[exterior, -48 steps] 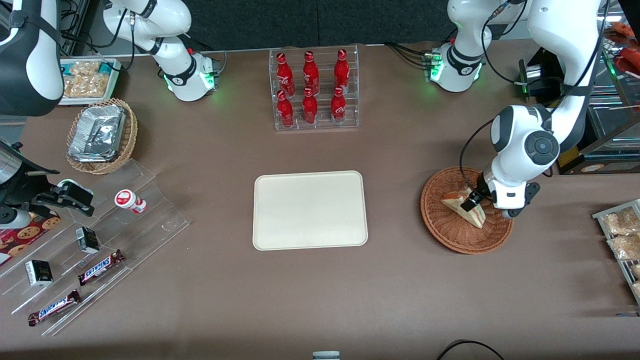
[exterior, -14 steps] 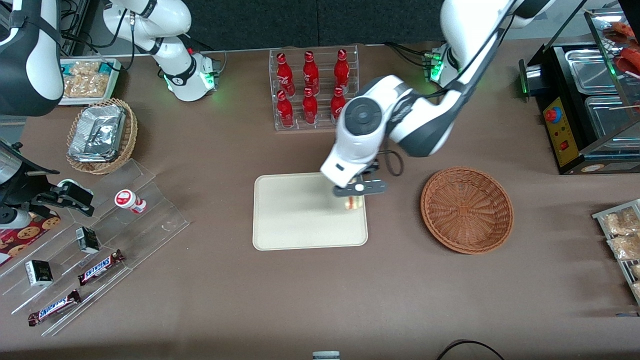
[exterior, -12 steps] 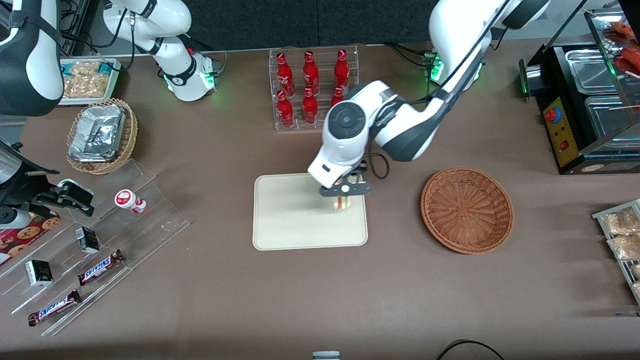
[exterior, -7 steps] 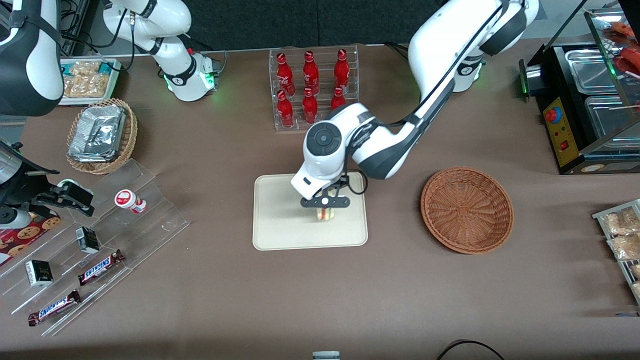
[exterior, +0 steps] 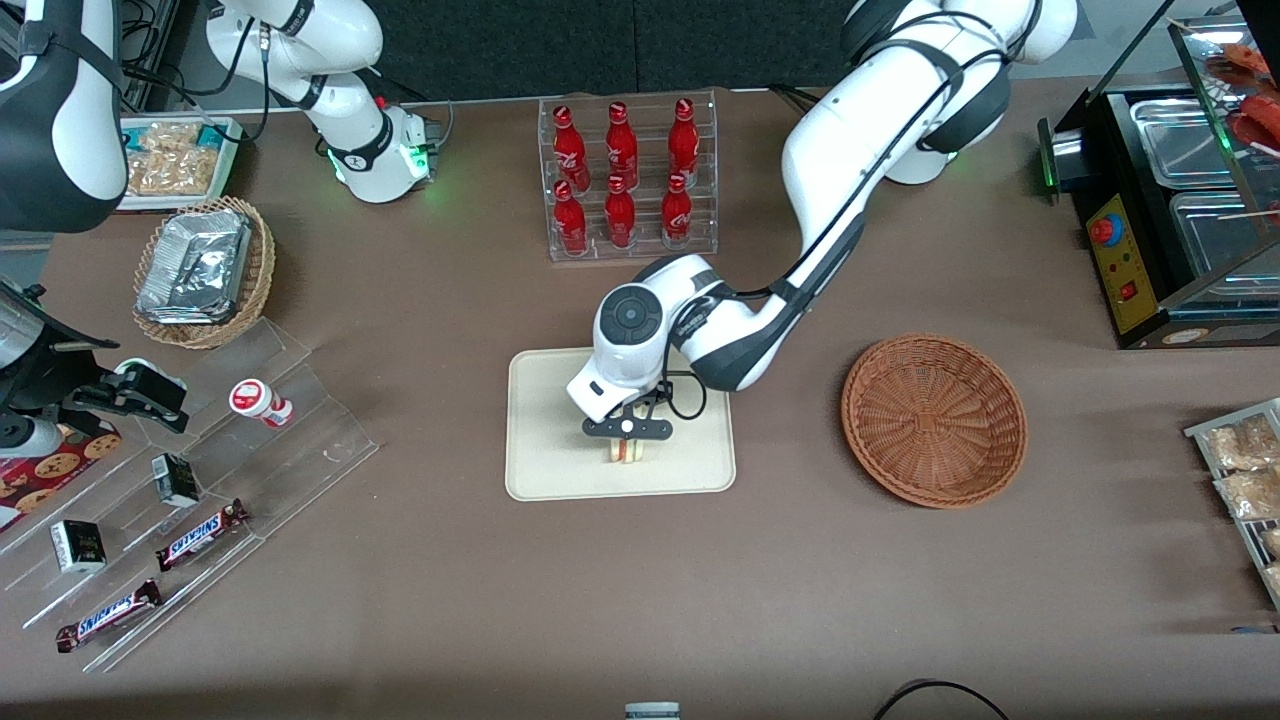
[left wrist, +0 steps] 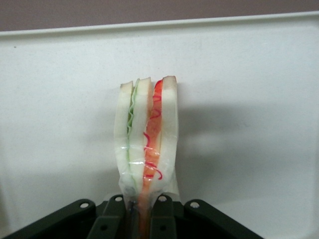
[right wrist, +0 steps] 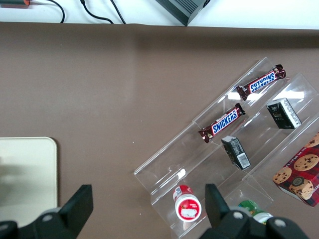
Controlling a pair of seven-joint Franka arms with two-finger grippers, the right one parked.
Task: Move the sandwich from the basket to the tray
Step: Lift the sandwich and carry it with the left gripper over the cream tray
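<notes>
Pinched at one corner by the black two-finger tool [left wrist: 141, 209], the wrapped white-bread triangular sandwich [left wrist: 146, 135] is hung edge-down over the flat cream rectangular tray [exterior: 540, 470], presumably for lowering; the round reddish-brown wicker basket [exterior: 934, 420] lies empty.

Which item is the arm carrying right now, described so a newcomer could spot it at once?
Find the cream tray in the middle of the brown table, nearer the front camera than the rack of red bottles. Over it, the left gripper is shut on the sandwich: a plastic-wrapped wedge of white bread with green and orange-red filling stripes, the only food over the tray.
</notes>
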